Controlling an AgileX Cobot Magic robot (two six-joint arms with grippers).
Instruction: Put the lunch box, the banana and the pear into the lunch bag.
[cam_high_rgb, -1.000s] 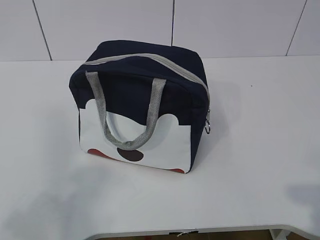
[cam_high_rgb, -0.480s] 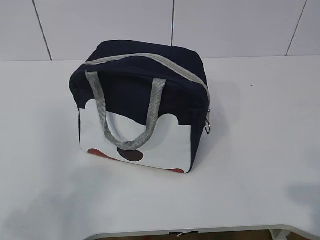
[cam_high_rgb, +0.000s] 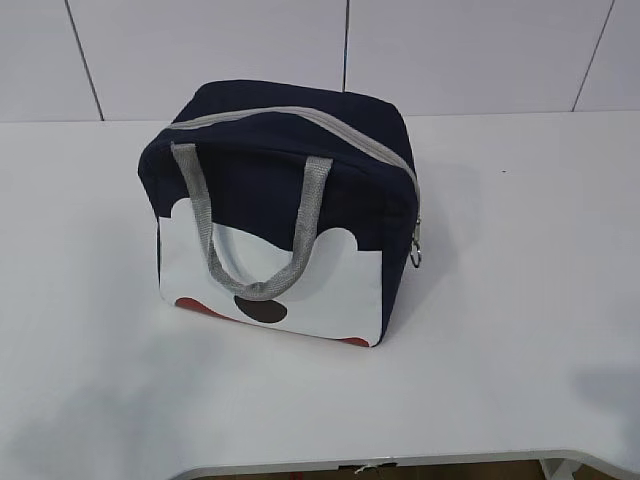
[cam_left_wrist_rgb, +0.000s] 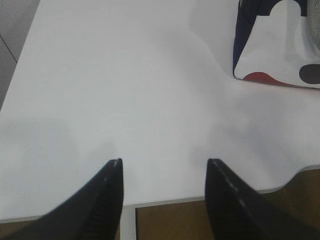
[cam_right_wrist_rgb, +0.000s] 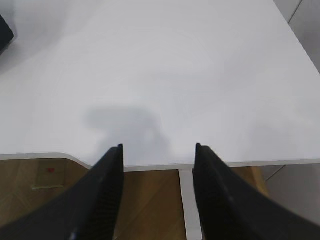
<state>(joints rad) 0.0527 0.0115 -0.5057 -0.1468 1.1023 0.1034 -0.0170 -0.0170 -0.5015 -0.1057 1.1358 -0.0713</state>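
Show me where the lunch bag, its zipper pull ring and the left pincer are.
lunch bag (cam_high_rgb: 270, 190), exterior view, navy and white front face.
zipper pull ring (cam_high_rgb: 414, 256), exterior view, ring at right side.
left pincer (cam_left_wrist_rgb: 164, 192), left wrist view, between open fingertips.

Lunch bag (cam_high_rgb: 280, 190): navy fabric, grey zipper (cam_high_rgb: 300, 118) along the top, grey webbing handle (cam_high_rgb: 250, 230), silver ring pull (cam_high_rgb: 414, 256). Front face white with a wavy upper edge, one black dot, red patches at the bottom edge. Desk (cam_high_rgb: 520, 300): plain white, pale rim. Left hand (cam_left_wrist_rgb: 162, 167): black fingers, bag's white-red-black face ahead to its right. Right hand (cam_right_wrist_rgb: 157, 150): black fingers, brown wood floor (cam_right_wrist_rgb: 45, 190) under it. Wall (cam_high_rgb: 480, 55): white panels, dark seams.
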